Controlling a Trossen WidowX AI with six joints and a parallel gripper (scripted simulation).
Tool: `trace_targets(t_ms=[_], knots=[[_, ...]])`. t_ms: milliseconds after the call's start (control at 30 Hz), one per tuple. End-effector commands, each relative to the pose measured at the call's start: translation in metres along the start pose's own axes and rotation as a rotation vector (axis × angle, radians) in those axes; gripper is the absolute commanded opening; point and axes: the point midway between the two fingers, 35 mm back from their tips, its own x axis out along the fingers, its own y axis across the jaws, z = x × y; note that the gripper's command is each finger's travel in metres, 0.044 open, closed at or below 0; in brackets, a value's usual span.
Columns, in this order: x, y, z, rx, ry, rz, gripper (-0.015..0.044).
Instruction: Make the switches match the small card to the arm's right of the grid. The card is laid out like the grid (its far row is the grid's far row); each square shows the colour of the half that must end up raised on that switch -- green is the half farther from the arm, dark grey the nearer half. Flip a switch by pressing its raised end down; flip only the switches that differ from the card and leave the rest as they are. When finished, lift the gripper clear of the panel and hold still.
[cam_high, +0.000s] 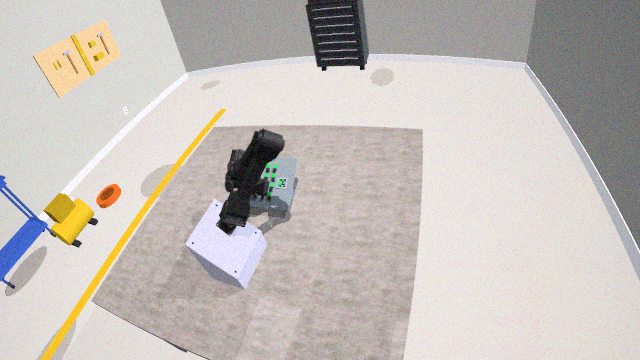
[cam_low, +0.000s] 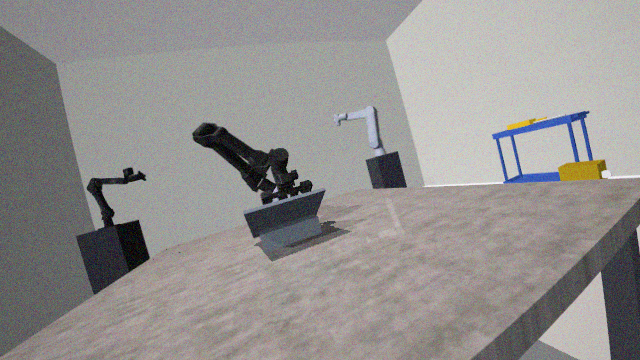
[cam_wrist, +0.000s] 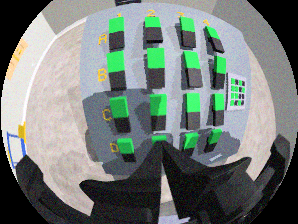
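Hovering with matte black fingers clenched on nothing, the hand (cam_wrist: 161, 152) overlooks blocky green-and-grey switches (cam_wrist: 156, 67).

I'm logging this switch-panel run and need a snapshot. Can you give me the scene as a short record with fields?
panel: grey sloped switch panel on the table, in front of the arm
switches: four-by-four grid, each half green, half dark grey
card: small card at the grid's right
tool: tool shut, holding nothing, over the grid's near row
contact: cannot tell
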Motion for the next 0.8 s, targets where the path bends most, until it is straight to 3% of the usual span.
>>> trace_targets(t_ms=[0,533,767], knots=[[0.001,0.001,-0.001,-0.005,0.002,0.003,0.0],[0.001,0.0,0.0,-0.001,0.001,0.001,0.0],[-0.057,0.003,-0.002,-0.003,-0.019,0.009,0.0]])
